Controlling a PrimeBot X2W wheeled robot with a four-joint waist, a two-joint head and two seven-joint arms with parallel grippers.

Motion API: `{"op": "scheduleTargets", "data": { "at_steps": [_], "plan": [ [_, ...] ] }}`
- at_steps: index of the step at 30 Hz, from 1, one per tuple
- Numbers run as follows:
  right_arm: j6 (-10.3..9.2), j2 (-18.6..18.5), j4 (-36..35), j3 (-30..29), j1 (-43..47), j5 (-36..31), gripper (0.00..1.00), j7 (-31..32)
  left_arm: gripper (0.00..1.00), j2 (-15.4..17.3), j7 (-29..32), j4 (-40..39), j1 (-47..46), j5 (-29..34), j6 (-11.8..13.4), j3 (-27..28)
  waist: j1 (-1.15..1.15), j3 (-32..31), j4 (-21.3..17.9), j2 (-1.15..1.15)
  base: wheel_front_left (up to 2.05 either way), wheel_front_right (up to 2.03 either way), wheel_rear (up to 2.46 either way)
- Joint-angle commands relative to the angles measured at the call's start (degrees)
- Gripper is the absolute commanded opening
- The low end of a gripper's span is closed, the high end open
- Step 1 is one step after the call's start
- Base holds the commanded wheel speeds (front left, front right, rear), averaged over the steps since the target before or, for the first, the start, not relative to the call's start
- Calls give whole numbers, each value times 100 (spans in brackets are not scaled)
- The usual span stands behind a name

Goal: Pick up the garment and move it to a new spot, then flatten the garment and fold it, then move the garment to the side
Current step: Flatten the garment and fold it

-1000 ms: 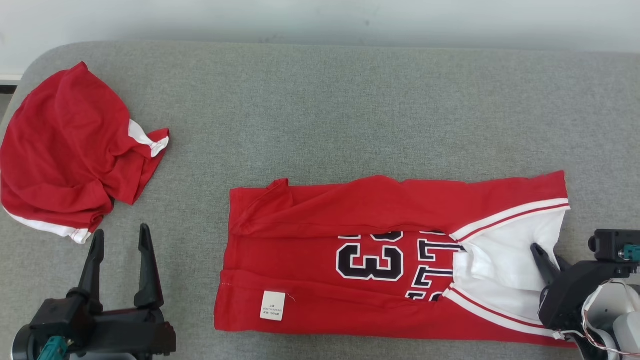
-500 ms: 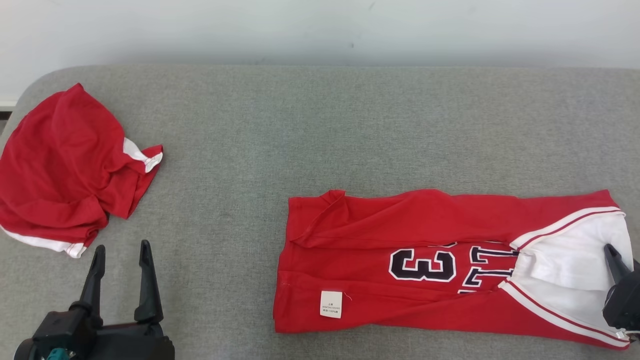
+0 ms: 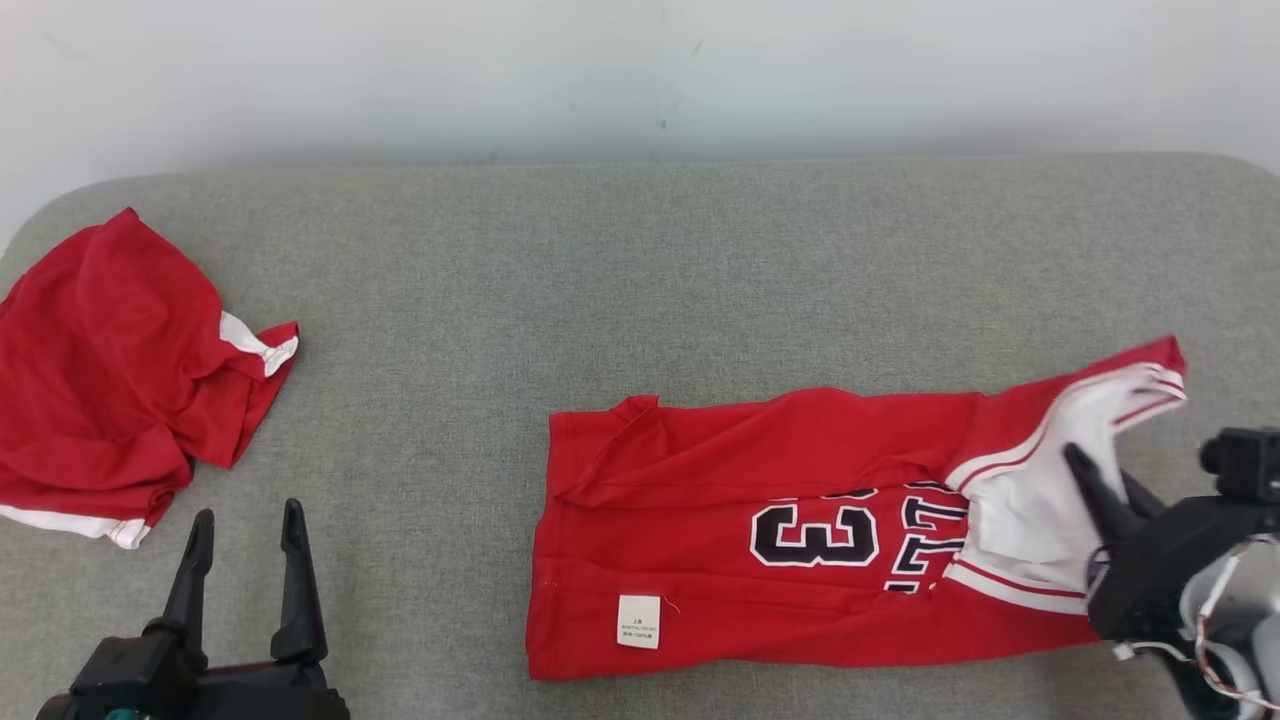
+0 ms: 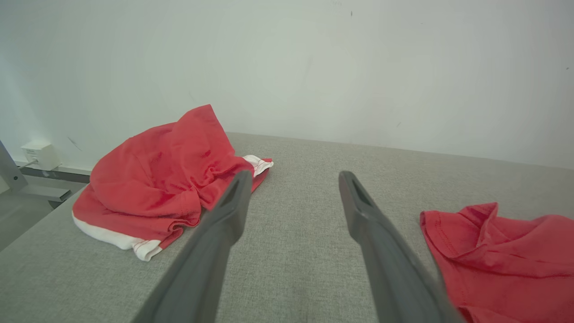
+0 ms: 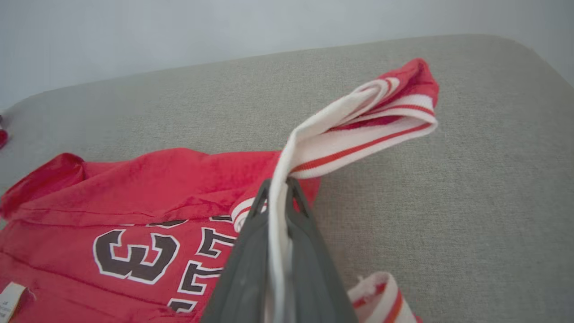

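Note:
The garment [image 3: 760, 500] is a red jersey with a black "33" and white trim, lying folded lengthwise on the grey padded table [image 3: 640, 280], right of centre. Its right, white-trimmed end is pinched and raised off the surface by my right gripper [image 3: 1095, 470]. In the right wrist view the gripper [image 5: 278, 185] is shut on the white band, and the striped strap [image 5: 381, 121] hangs beyond the fingertips. My left gripper [image 3: 247, 512] stands open at the lower left, with nothing between its fingers [image 4: 224, 215]. The garment's left hem [image 4: 502, 251] lies to the right of that gripper.
A second red garment [image 3: 110, 380] with white edging lies crumpled at the table's left end, just beyond the left gripper, and is also seen in the left wrist view [image 4: 166, 179]. A pale wall [image 3: 640, 70] runs behind the table. The table's right corner [image 5: 529, 49] is rounded.
The right gripper has shut on the garment's white-trimmed end and lifted it, bunching that end inward. The head view has shifted. The left gripper stays open and still.

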Motion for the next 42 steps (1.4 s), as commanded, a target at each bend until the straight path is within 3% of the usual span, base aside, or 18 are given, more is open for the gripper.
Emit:
{"op": "scheduleTargets", "data": {
  "at_steps": [1, 8, 14, 25, 33, 34, 35, 36, 37, 42],
  "plan": [
    [-16, 73, -136, 64, 70, 65, 0, 48, 100, -8, -3, 13, 45, 2, -13, 8, 0, -12, -5, 0, 0, 0, 0],
    [-15, 381, -988, 540, 14, 240, 0, 364, 100, -11, -3, 76, -73, -99, 12, -93, 0, 17, 113, 0, 0, 0, 0],
    [-15, 739, -1242, 1065, -139, 253, 0, 491, 100, -11, -3, 98, -112, -191, 101, -250, 0, 66, 288, 0, 0, 0, 0],
    [-15, 1482, -825, 1948, -534, 196, 0, 299, 100, -13, -3, 216, -299, -318, 144, -388, 0, 201, 537, 0, 0, 0, 0],
    [-15, 1808, -168, 2409, -813, 225, 0, -5, 100, -12, -4, 342, -537, -439, 189, -572, 0, 336, 669, 0, 0, 0, 0],
    [-15, 1821, -121, 2421, -844, 234, 29, -68, 100, -11, -3, 353, -555, -435, 192, -575, 0, 337, 671, 0, 0, 0, 0],
    [-15, 1831, -87, 2428, -876, 249, 87, -143, 100, -12, -3, 363, -567, -431, 190, -573, 0, 337, 666, 0, 0, 0, 0],
    [-15, 1831, -87, 2428, -876, 249, 87, -143, 100, -12, -3, 363, -567, -431, 190, -573, 0, 337, 666, 0, 0, 0, 0],
    [-15, 1836, -57, 2412, -900, 257, 100, -221, 100, -11, -4, 368, -566, -432, 188, -563, 0, 334, 651, 0, 0, 0, 0],
    [-15, 1705, -130, 2220, -1048, 259, 100, -741, 100, -12, -3, 394, -504, -371, 168, -504, 0, 282, 524, 0, 0, 0, 0]
  ]
}}
